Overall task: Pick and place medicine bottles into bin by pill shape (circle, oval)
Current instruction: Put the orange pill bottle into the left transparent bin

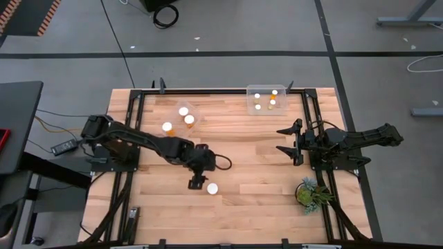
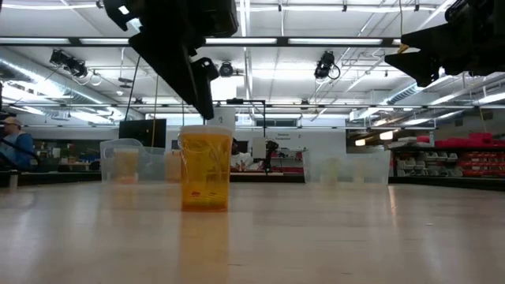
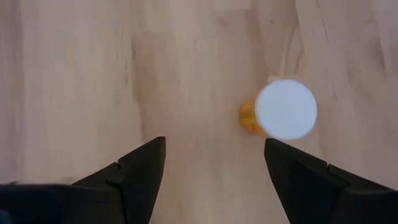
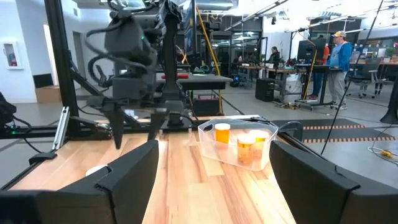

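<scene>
Near table's centre, we hover left gripper (image 1: 197, 183), fingers spread wide, empty, beside 1 upright bottle (image 1: 212, 188) at its 3 o'clock. We should recentre over cap, descend straight, close gently. Right gripper (image 1: 288, 141) waits wide at 3 o'clock.

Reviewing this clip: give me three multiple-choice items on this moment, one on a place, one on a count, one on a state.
1. Where is the lone orange translucent bottle with a white cap?
A. on the bare wooden table
B. inside a bin
C. beside the plant

2. How many bottles sit in the clear plastic bin near the right arm?
A. one
B. four
C. seven

3. How stands the left gripper?
A. shut on the bottle
B. open, empty
C. out of view

Answers: A, the high view shows it alone on wood; B, four white caps show there; B, the wrist view shows spread fingers with the bottle ahead.
</scene>
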